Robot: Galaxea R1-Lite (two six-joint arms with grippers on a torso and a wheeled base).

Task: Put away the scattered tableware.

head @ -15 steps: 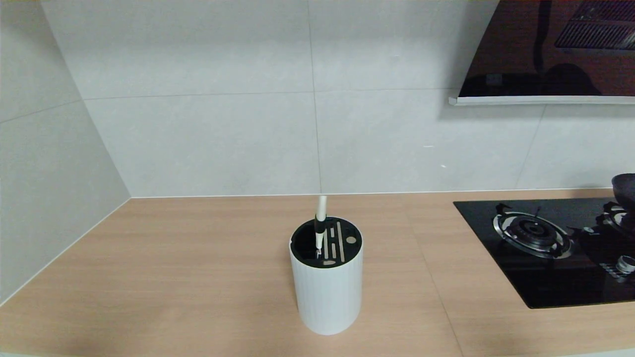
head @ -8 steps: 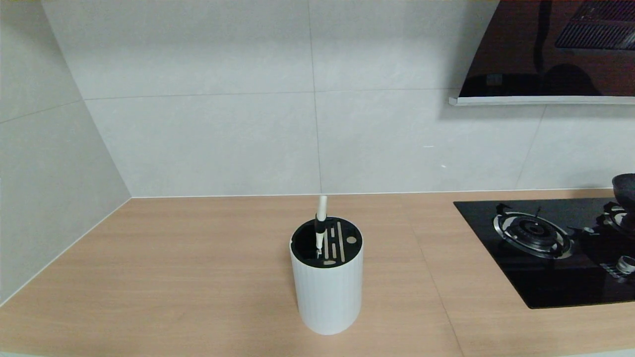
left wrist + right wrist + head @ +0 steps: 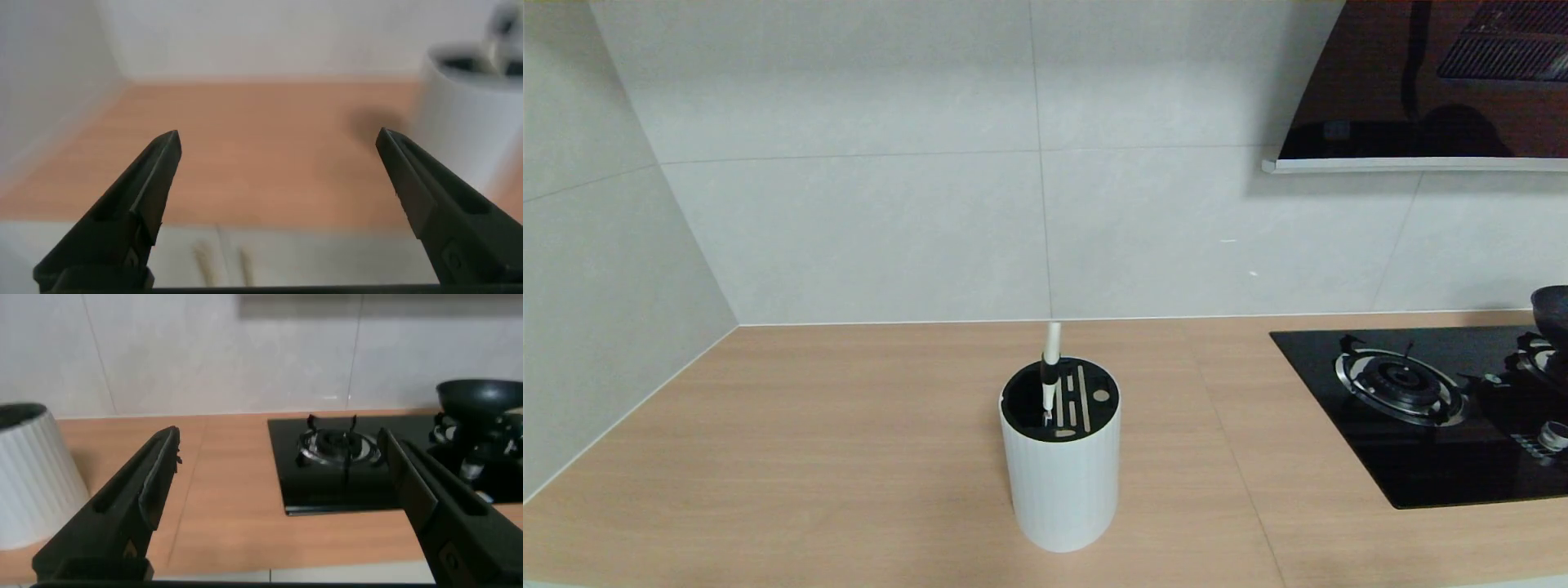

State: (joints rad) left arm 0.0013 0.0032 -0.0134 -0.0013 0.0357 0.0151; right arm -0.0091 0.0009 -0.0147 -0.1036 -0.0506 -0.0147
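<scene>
Currently, head view: utensil (image 3: 1050, 363) standing in slotted holder (image 3: 1062, 478) on tabletop (image 3: 833, 457). Wrist views add left end effector (image 3: 278, 139) and right end effector (image 3: 278, 434), both spread, holding nothing. Stove (image 3: 1413, 408) at right with pot (image 3: 1553, 306); tiled wall (image 3: 849, 229) behind, hood (image 3: 1421, 82) above.

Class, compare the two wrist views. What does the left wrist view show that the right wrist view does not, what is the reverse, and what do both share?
Left wrist view: the open left gripper, the wall corner, and a pale handle sticking up from the holder.
Right wrist view: the open right gripper, the stove, and a dark pot on it.
Both: the white holder, the wooden counter and the tiled wall.
</scene>
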